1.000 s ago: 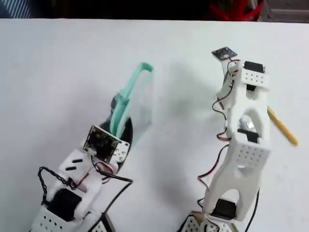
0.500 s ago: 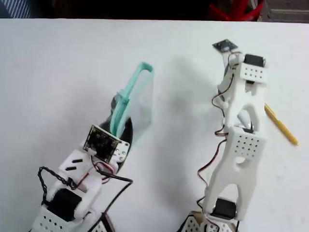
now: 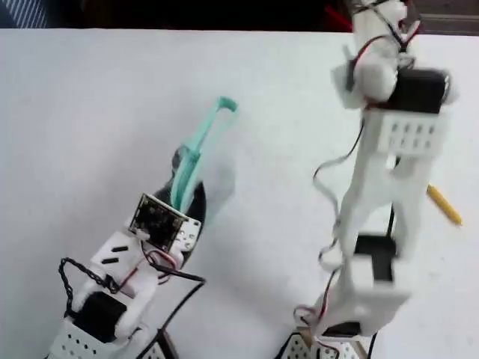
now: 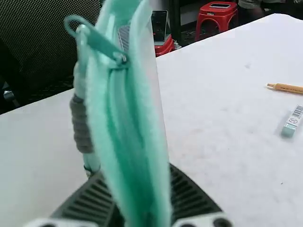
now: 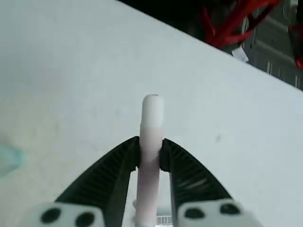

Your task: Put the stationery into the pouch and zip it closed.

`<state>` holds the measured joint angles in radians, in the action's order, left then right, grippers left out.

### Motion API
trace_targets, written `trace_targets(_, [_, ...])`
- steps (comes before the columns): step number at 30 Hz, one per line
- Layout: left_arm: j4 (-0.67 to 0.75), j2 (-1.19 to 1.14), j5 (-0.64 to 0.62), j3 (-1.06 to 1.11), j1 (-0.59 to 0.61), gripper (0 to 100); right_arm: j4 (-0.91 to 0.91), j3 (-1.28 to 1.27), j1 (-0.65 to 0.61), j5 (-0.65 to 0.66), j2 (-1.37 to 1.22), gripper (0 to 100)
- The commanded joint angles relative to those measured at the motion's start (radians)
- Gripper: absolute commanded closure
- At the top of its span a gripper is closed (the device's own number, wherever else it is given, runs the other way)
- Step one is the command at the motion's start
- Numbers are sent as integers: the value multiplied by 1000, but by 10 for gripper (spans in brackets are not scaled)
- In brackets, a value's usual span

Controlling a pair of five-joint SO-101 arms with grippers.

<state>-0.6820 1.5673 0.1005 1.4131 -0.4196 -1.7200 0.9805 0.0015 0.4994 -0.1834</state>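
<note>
The white table [image 3: 90,112] carries 2 arms. The right arm [image 3: 389,164] stands tall over the right side, its wrist up by the far edge. The left arm [image 3: 127,262] sits low at the near left, angled toward the middle. The pouch [image 3: 196,153] is a translucent sleeve with mint-green zip edging. It stands on edge, left of centre, rising out of the left gripper [image 4: 139,189], whose jaws are pressed on its lower end, and its zip pull [image 4: 94,35] is at the top. The right gripper [image 5: 150,146] pinches a white stick [image 5: 151,118] that pokes out past its jaws, above the table. A yellow pencil [image 3: 444,205] lies on the table at the right, near that arm, and a small pale-teal piece [image 4: 290,122] lies just beside it.
</note>
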Motion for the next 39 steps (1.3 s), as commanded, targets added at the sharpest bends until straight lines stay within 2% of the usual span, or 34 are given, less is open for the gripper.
trace_targets(1, [-5, 8, 14, -3, -13, 973, -1, -153, -237, -41, 357, 981])
trace_targets(3, [-5, 8, 14, -3, -15, 973, 8, -196, -369, -48, 463, 981])
trace_targets(6, [-5, 8, 12, -3, -16, 973, 99, -218, -526, -137, 559, 981])
trace_targets(12, [-5, 8, 12, -3, -16, 973, 303, -253, -671, -311, 588, 981])
trace_targets(17, [-5, 8, 12, -3, -16, 973, 562, -384, -664, -431, 596, 981])
trace_targets(21, [-5, 8, 14, -3, -12, 973, 762, -562, -605, -502, 599, 981])
trace_targets(29, [2, 8, 14, -3, -10, 973, 1063, -832, -496, -502, 599, 981])
trace_targets(39, [2, 8, 15, -5, -8, 972, 1086, -1016, -516, -509, 638, 981])
